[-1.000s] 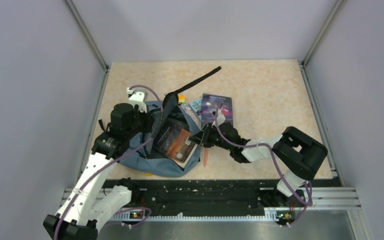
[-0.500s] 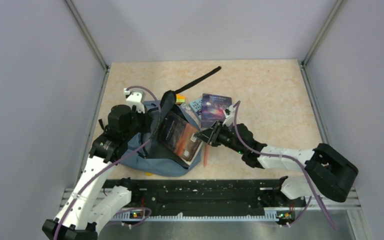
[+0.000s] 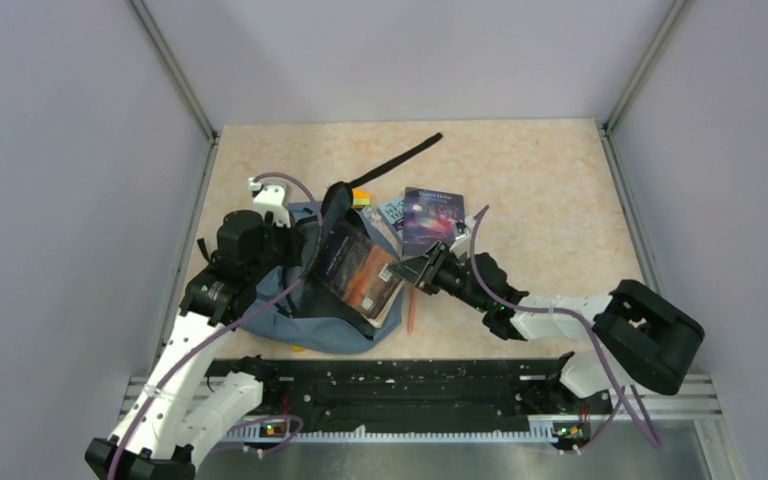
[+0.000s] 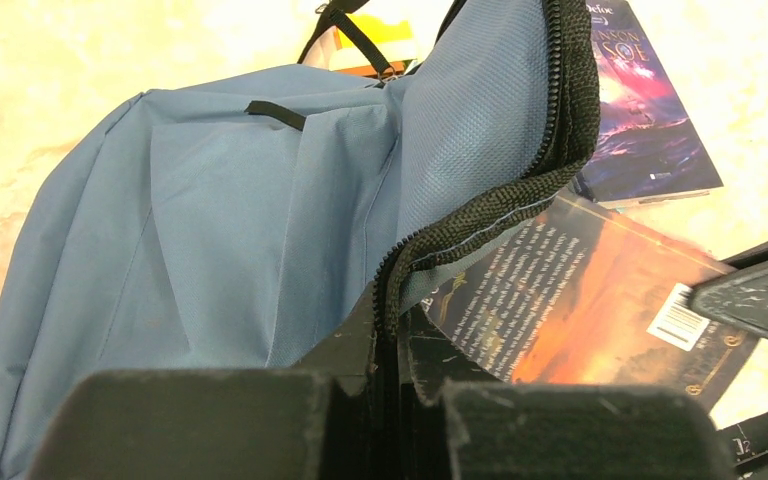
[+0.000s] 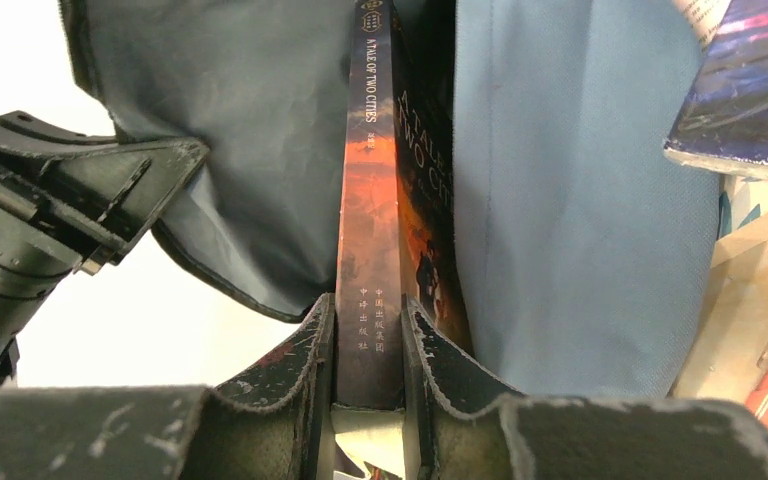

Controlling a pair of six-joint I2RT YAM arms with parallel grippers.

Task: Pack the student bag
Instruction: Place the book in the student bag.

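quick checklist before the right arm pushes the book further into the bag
1. Grip: right hand shut on the book at its spine: ok.
2. Opening: left hand pinches the zipper edge of the student bag and holds it up: ok.
3. Entry: the book's far end sits between the bag's flaps: ok.
4. Free room deeper inside the bag: cannot tell, hidden.
5. Path: purple book lies on the table beside the bag, out of the way: ok.
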